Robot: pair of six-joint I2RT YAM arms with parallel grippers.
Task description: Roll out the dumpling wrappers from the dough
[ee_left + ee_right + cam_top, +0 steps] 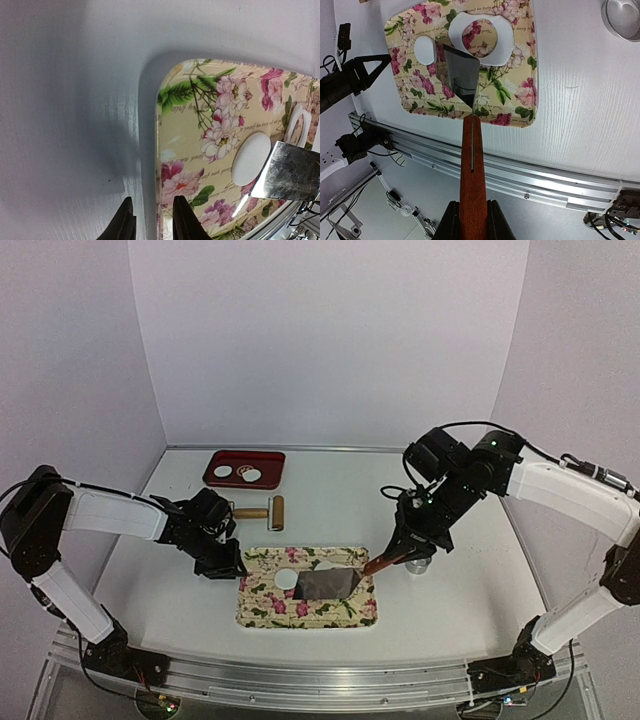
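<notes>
1. Done: two cut discs, the left tray wrapper (222,472) and the right tray wrapper (252,475), lie side by side in the red tray (272,458) at the far side of the surface (480,610).
2. Done: a third wrapper (425,50) is cut out and lies flat on the floral board (515,95), just beside the leftover sheet (506,42), which has a round hole in it.
3. In hand: my right end effector (472,220) is clamped on the wooden handle of the spatula (461,75). The blade's edge is at the rim of the third wrapper. I cannot tell whether it is underneath yet.
4. My left end effector (153,200) sits at the board's left edge. Its fingers stand a narrow gap apart with the rim between them, and I cannot tell whether they are gripping it.
5. Idle tools: the rolling pin (265,511) lies between tray and board, and the ring cutter (609,24) stands on the surface right of the board.
6. Left, in my judgement: lift the third wrapper and carry it to the tray. The leftover sheet may then need re-rolling and cutting. The task looks well past halfway.
</notes>
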